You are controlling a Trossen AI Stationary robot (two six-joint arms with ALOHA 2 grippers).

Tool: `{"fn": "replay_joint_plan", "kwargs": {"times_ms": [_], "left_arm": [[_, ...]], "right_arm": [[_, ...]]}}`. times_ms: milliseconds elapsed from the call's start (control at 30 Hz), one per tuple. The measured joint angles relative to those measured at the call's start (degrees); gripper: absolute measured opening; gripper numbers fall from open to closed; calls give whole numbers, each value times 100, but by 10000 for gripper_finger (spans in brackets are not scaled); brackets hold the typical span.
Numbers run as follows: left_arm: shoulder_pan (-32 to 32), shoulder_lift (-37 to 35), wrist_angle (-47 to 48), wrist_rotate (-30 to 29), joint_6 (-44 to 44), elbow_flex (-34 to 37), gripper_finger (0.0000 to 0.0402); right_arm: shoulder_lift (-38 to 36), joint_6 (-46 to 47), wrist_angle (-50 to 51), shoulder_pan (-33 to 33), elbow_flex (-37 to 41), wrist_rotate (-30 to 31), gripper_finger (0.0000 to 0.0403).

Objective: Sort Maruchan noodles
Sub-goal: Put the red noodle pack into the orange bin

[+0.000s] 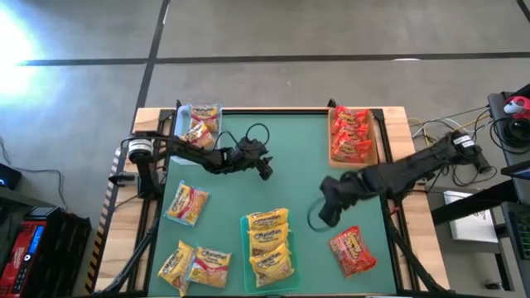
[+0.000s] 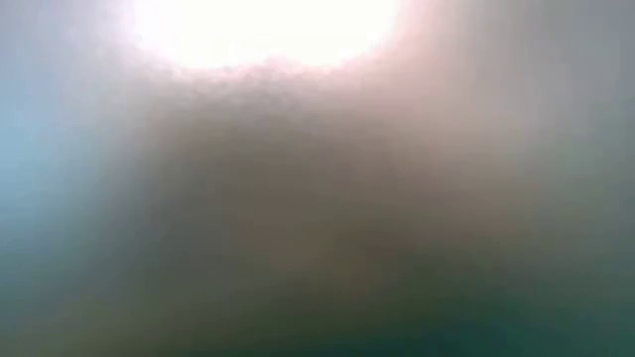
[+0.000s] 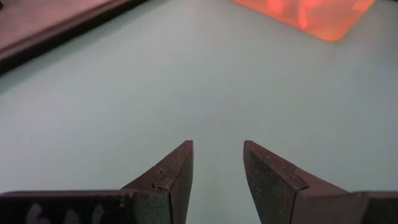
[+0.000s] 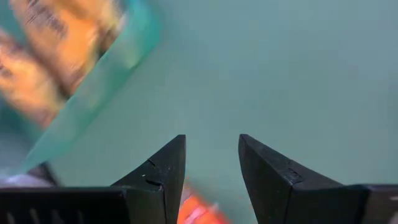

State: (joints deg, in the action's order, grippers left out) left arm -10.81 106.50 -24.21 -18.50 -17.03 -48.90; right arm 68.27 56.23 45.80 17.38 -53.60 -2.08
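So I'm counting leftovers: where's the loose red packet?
High view: the red packet lies on the mat's near right corner, just below the right gripper, right of the green tray.

Green table mat point(image 1: 290, 157); red noodle packets point(image 1: 350, 134) in tan tray point(image 1: 377, 136); yellow packets point(image 1: 270, 240) in green tray point(image 1: 246, 248); dark grippers.

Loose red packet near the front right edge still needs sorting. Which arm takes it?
Right. The right gripper hovers open and empty beside the loose red packet, and the tan tray of red packets is on its side too. The left gripper, also open, sits mid-table farther away.
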Motion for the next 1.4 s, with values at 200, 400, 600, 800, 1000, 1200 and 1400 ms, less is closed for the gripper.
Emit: {"fn": "replay_joint_plan", "kwargs": {"times_ms": [200,400,600,800,1000,1200,1400], "left_arm": [[257,0,131,-2,-338,29,125],[605,0,120,-6,-451,54,125],[939,0,89,-52,-455,57,125],[1129,0,64,-59,-531,57,125],[1238,0,62,-66,-602,57,125],[1257,2,-21,-66,-602,57,125],[1257,2,-42,-66,-602,57,125]], "right_arm": [[4,1422,-294,1290,0,-10,136],[14,3119,-346,2299,0,-10,134],[238,4467,-365,2811,2,-42,134],[851,5116,-459,3060,-14,-1141,134],[1531,4770,-475,3191,-249,-1961,134],[1901,4418,-431,3188,-348,-1803,128],[2174,4079,-224,3191,-345,-1317,119]]}}
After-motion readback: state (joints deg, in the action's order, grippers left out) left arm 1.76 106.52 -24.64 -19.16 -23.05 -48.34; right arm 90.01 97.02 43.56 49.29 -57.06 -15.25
